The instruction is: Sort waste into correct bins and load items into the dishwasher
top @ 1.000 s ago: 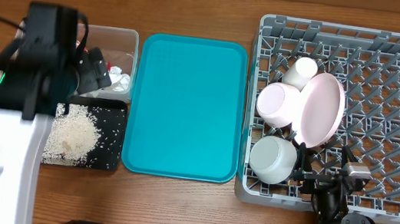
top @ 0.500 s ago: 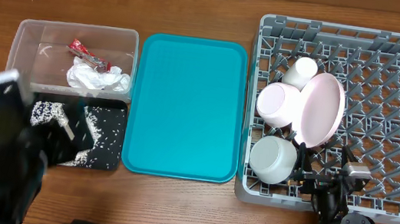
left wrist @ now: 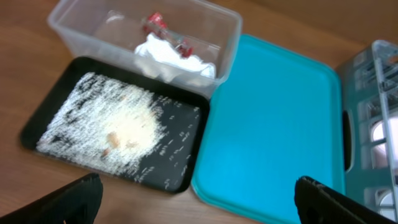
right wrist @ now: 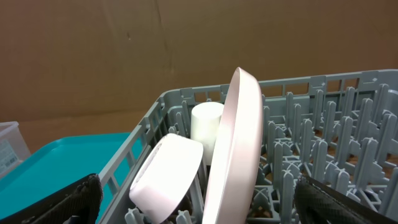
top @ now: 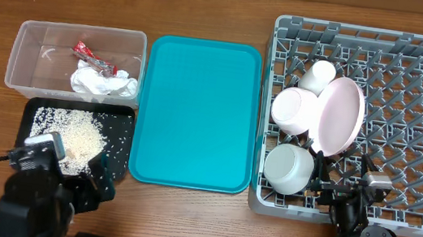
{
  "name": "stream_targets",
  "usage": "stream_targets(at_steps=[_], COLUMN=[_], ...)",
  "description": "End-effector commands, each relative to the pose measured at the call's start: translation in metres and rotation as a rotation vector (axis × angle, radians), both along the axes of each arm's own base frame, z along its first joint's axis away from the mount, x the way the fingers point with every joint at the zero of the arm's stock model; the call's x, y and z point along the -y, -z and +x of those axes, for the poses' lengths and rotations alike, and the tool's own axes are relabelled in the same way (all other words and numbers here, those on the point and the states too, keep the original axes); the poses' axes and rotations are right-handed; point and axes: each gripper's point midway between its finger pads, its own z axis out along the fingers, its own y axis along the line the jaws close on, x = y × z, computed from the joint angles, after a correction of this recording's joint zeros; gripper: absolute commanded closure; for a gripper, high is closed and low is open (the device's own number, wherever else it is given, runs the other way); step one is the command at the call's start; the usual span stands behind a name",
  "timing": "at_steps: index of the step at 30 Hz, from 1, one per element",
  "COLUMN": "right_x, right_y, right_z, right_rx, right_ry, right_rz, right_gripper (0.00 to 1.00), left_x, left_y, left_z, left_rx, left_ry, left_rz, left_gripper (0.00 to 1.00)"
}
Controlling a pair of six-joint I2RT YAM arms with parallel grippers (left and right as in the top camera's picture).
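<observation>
The clear tub (top: 19, 52) holds the crumpled white napkin (top: 102, 82) and the red wrapper (top: 89, 55). In front of it, the black tray (top: 117, 163) carries a heap of rice (top: 70, 133). In the grey dish rack (top: 370, 30) stand the pink plate (top: 341, 115), the pink bowl (top: 294, 109), the white cup (top: 320, 74) and the white bowl (top: 287, 168). My left gripper (top: 81, 179) hangs open and empty at the black tray's near edge. My right gripper (top: 342, 185) is open and empty over the rack's front, facing the plate (right wrist: 236, 143) and pink bowl (right wrist: 168, 174).
A teal serving tray (top: 197, 113) with nothing on it lies between the bins and the rack. In the left wrist view, the black tray (left wrist: 180, 155), clear tub (left wrist: 224, 25) and teal tray (left wrist: 273, 124) lie ahead. Brown cardboard backs the rack in the right wrist view.
My left arm has swung from over the clear tub back to the table's near edge, uncovering both bins. The right arm has not moved.
</observation>
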Motion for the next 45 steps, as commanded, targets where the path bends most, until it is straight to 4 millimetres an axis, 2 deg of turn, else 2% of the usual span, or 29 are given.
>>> stream_targets(at_steps=[1,4,6,10,14,16,19,23,24,29,39,45], right_x=[0.000,0.000,0.000,0.000,0.000,0.000,0.000,0.000,0.000,0.000,0.000,0.000], right_y=[0.001,0.001,0.001,0.001,0.001,0.001,0.001,0.001,0.001,0.001,0.001,0.001], right_z=[0.000,0.000,0.000,0.000,0.000,0.000,0.000,0.000,0.000,0.000,0.000,0.000], right_rx=[0.008,0.008,0.008,0.008,0.008,0.008,0.008,0.008,0.008,0.008,0.008,0.008], right_ry=[-0.002,-0.002,-0.002,-0.002,-0.002,-0.002,-0.002,-0.002,-0.002,-0.002,-0.002,-0.002], right_rz=[-0.002,-0.002,-0.002,-0.002,-0.002,-0.002,-0.002,-0.002,-0.002,-0.002,-0.002,-0.002], right_gripper=[0.00,0.00,0.00,0.00,0.00,0.00,0.00,0.00,0.00,0.00,0.00,0.00], left_x=[0.010,0.019,0.030,0.040,0.041,0.040,0.036,0.027,0.024,0.018,0.016,0.016], left_y=[0.008,0.001,-0.011,-0.024,-0.023,-0.015,0.008,0.046,0.063,0.106,0.110,0.110], left_z=[0.012,0.032,0.046,0.056,0.060,0.062,0.066,0.075,0.078,0.083,0.083,0.083], left_rx=[0.106,0.270,0.434,0.626,0.748,0.776,0.789,0.736,0.700,0.594,0.572,0.571], left_ry=[0.034,0.071,0.117,0.171,0.180,0.178,0.166,0.126,0.112,0.079,0.185,0.199], left_rz=[-0.044,-0.086,-0.125,-0.160,-0.170,-0.169,-0.162,-0.145,-0.140,-0.129,0.175,0.207], left_gripper=[0.00,0.00,0.00,0.00,0.00,0.00,0.00,0.00,0.00,0.00,0.00,0.00])
